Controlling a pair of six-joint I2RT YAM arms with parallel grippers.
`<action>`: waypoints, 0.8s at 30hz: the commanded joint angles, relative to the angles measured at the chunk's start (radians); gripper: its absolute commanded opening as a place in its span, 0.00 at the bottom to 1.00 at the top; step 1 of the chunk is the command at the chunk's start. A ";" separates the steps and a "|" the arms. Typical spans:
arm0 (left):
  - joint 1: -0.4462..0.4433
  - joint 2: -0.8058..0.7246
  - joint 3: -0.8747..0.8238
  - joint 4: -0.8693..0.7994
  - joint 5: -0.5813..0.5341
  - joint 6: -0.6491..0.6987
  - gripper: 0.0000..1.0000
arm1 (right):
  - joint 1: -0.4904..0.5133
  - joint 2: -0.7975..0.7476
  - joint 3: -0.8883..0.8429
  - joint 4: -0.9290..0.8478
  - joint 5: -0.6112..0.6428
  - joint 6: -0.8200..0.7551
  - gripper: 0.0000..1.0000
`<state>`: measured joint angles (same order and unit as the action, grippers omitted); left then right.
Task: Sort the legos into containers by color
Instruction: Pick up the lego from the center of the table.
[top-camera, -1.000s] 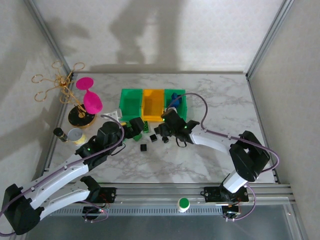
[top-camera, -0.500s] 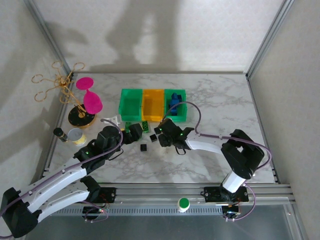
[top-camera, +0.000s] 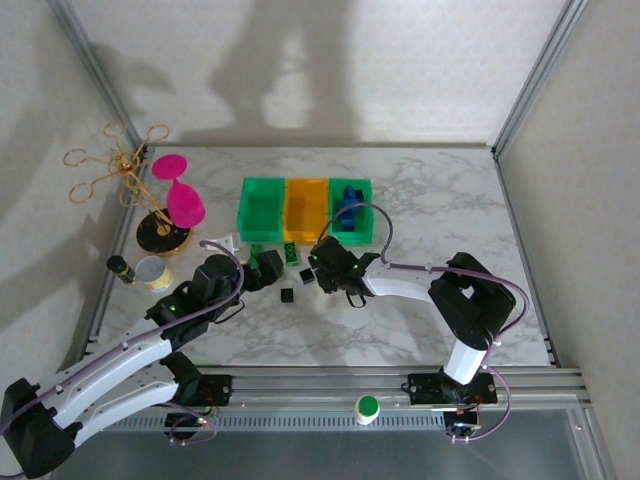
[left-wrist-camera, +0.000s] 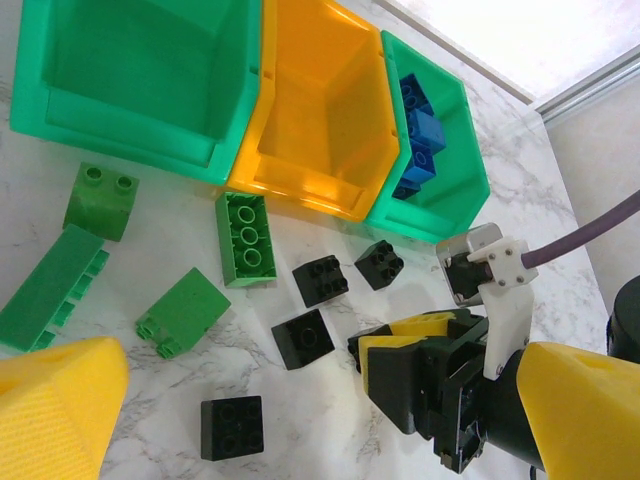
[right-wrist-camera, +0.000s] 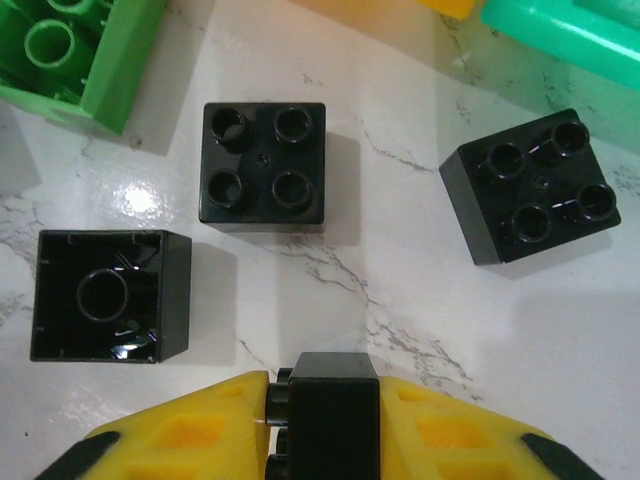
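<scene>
Clamps one black lego (right-wrist-camera: 322, 385) side-on between the yellow fingers (right-wrist-camera: 200, 440) of the right gripper (top-camera: 322, 265), clenched, low over the marble surface (right-wrist-camera: 400, 300). Positions that gripper just in front of the orange container (top-camera: 306, 208), the middle one of three containers in a row.

Shows three more black legos loose on the surface near the grasped one: one studs-up (right-wrist-camera: 263, 165), one studs-up and turned at an angle (right-wrist-camera: 530, 200), one hollow side up (right-wrist-camera: 108, 295). Shows a fourth loose black lego (left-wrist-camera: 232, 428) nearer the arm bases, in the left wrist view.

Holds the left gripper (top-camera: 266, 268) fully released, fingers wide apart, grasping nothing, above the green legos (left-wrist-camera: 245, 238) and to the left of the right gripper. Locates four green legos on the surface in front of the left green container (left-wrist-camera: 140, 60).

Stores blue legos (left-wrist-camera: 415, 130) inside the right green container (left-wrist-camera: 430, 220).

Places pink cups (top-camera: 178, 192) at a gold rack (top-camera: 110, 165) on the far left of the surface, well apart from the containers.
</scene>
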<state>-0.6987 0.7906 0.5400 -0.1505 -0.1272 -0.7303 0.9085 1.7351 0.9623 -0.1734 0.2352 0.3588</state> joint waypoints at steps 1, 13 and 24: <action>-0.007 -0.013 -0.004 -0.012 -0.019 -0.004 1.00 | 0.009 0.004 0.023 -0.011 0.010 0.009 0.27; -0.003 -0.014 0.011 0.005 -0.046 0.013 1.00 | 0.005 -0.092 0.121 -0.104 0.018 0.041 0.26; 0.023 0.003 0.034 0.053 -0.077 0.041 0.99 | -0.057 0.071 0.402 -0.125 -0.011 0.067 0.27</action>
<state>-0.6888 0.7914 0.5419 -0.1307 -0.1654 -0.7181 0.8783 1.7355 1.2881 -0.2771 0.2356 0.4080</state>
